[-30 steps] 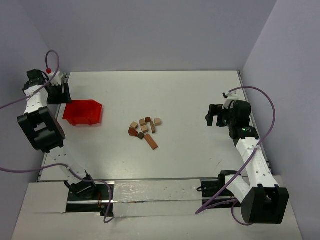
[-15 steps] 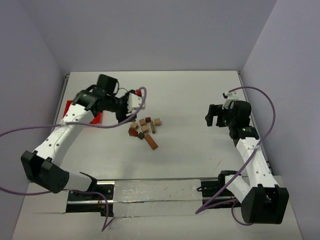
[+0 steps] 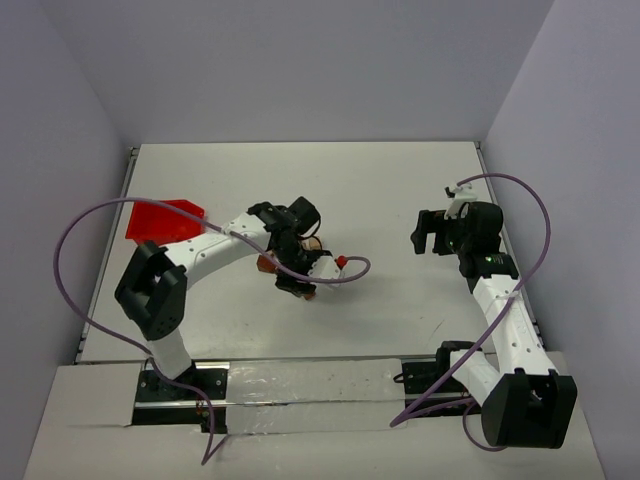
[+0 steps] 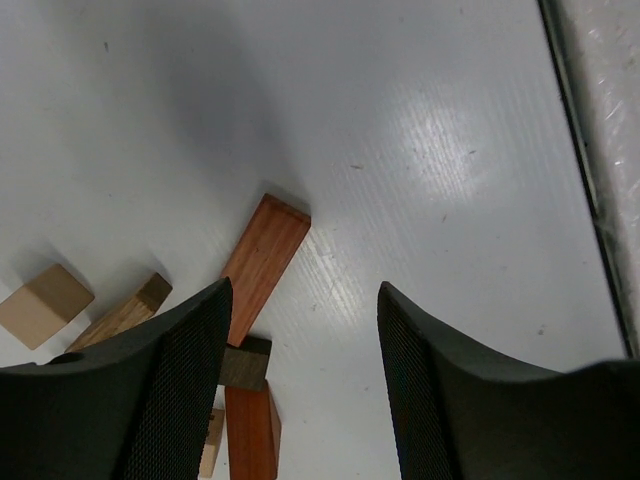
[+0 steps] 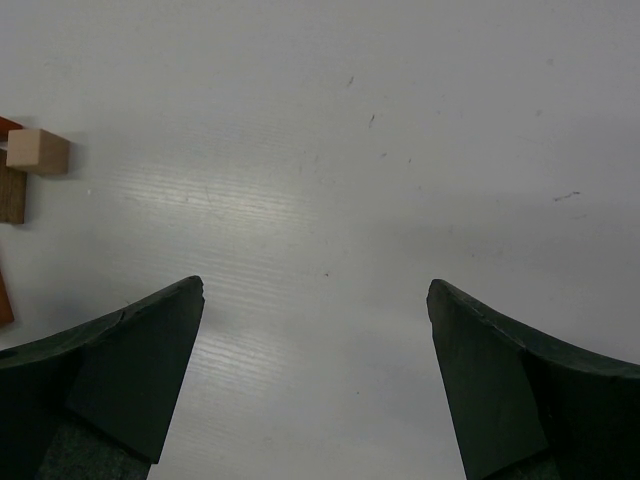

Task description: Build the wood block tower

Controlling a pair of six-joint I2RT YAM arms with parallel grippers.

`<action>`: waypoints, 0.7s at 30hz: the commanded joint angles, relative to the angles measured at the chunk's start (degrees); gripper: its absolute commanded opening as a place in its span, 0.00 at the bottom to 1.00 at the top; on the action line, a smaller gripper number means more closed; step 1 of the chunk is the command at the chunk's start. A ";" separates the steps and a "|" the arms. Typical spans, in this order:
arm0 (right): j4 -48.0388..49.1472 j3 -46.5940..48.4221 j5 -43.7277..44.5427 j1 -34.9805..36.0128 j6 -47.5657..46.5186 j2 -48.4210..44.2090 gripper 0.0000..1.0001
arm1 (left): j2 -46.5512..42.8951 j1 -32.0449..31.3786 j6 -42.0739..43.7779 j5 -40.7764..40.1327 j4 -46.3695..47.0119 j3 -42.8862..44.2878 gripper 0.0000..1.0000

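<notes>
Hovering left gripper [image 4: 305,290] low over the wood blocks [image 4: 45,305], jaws spread, likely to straddle the reddish bar [image 4: 265,255] | blocks loose mid-table, no tower stacked yet | right gripper [image 5: 315,290] aside, jaws apart, leaving room

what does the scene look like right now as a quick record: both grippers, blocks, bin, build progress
left gripper: open, empty, low over the wood blocks
right gripper: open, empty, above the table, right of the blocks
wood blocks: loose cluster mid-table, partly hidden by the left arm from above
red bin: left rear, apart from the blocks
progress: no stack seen yet
</notes>
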 commanded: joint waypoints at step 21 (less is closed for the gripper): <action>-0.31 3.08 -1.56 -0.89 -1.20 1.18 1.00 | 9.82 2.18 10.47 -10.80 15.80 -6.49 0.63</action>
